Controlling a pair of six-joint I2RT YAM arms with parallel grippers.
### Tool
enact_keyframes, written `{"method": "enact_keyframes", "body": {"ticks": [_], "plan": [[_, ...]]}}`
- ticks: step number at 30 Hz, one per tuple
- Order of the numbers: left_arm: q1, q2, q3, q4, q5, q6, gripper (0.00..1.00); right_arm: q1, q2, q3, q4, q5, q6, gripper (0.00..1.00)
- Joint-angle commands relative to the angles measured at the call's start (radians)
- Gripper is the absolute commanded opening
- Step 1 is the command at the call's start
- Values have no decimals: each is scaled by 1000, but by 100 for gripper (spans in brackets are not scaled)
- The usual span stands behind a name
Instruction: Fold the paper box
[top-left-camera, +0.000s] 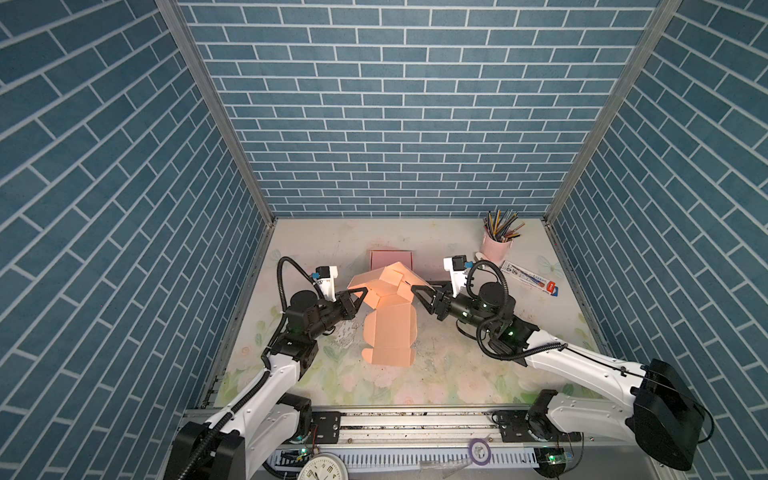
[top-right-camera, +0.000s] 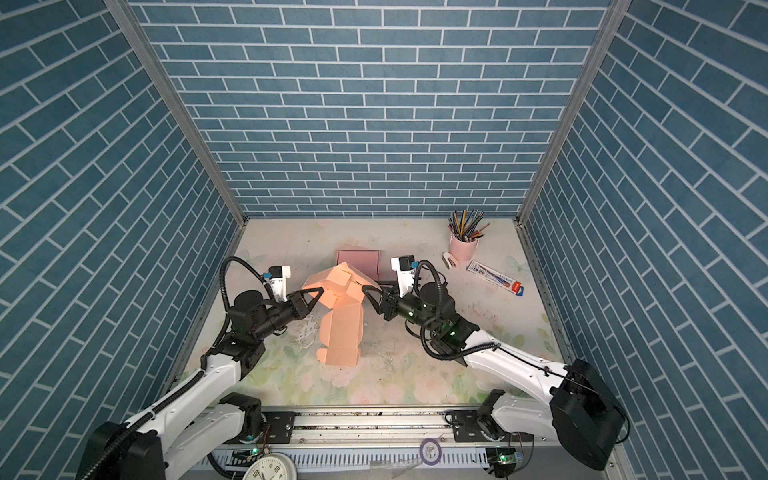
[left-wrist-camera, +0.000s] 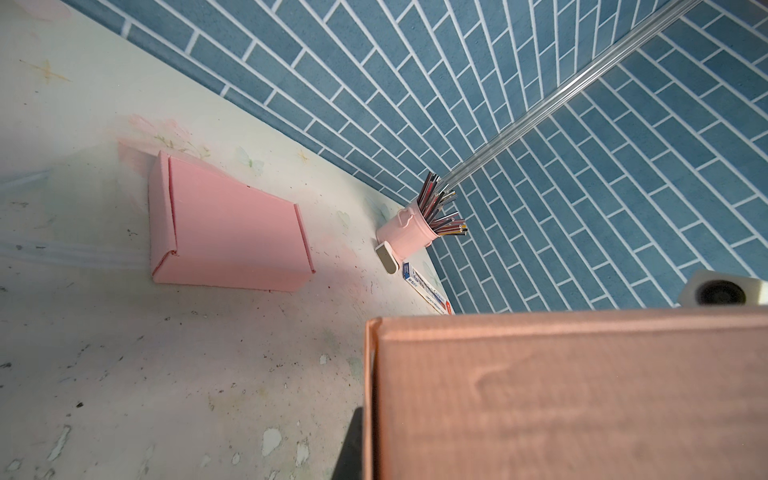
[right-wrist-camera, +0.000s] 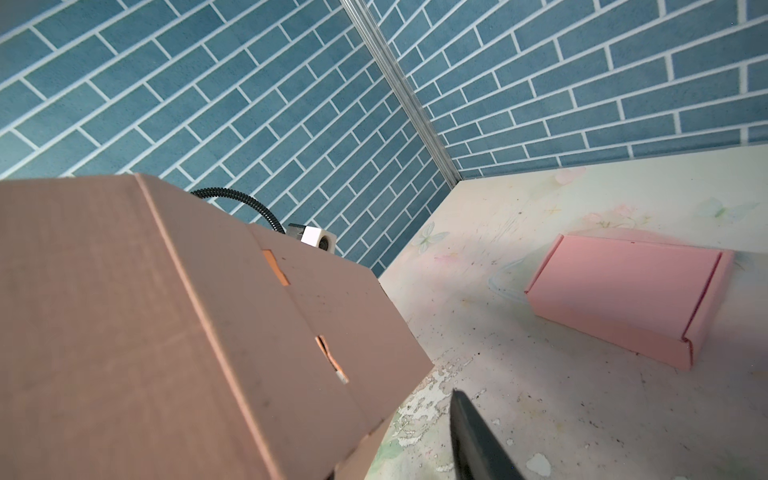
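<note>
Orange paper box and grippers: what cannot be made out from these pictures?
Left gripper: in the left wrist view the orange paper box hides its fingers.
Right gripper: the right wrist view shows one finger; the other is not seen.
Pink box: in both top views the raised orange box covers its near part.
Pen packet: print too small, top views.

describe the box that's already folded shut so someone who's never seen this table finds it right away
Follow the blue brick back wall down to the far edge of the table, about midway along. A flat pink box lies there, just behind the raised orange box. Unlike that half-folded one it is paler, fully closed and lying flat.
</note>
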Motion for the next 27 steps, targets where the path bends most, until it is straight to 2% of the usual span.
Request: {"method": "enact_keyframes", "body": {"ticks": [1, 6, 12, 18, 22, 27], "plan": [[2, -1, -6, 16, 14, -4, 9, -4, -4, 15, -69, 18, -22, 44], [20, 25, -1, -1, 10, -2, 9, -5, -49, 12, -112, 20, -48, 44], [80, 78, -14, 32, 84, 2, 9, -3, -159, -50, -169, 42, -66, 43], [104, 97, -8, 10, 97, 36, 9, -17, -288, -105, -274, 103, -74, 42], [104, 105, -1, -18, 102, 70, 10, -42, -331, -83, -315, 97, -113, 42], [81, 125, 1, -25, 115, 82, 11, -86, -308, -4, -375, 41, -176, 42]]}}
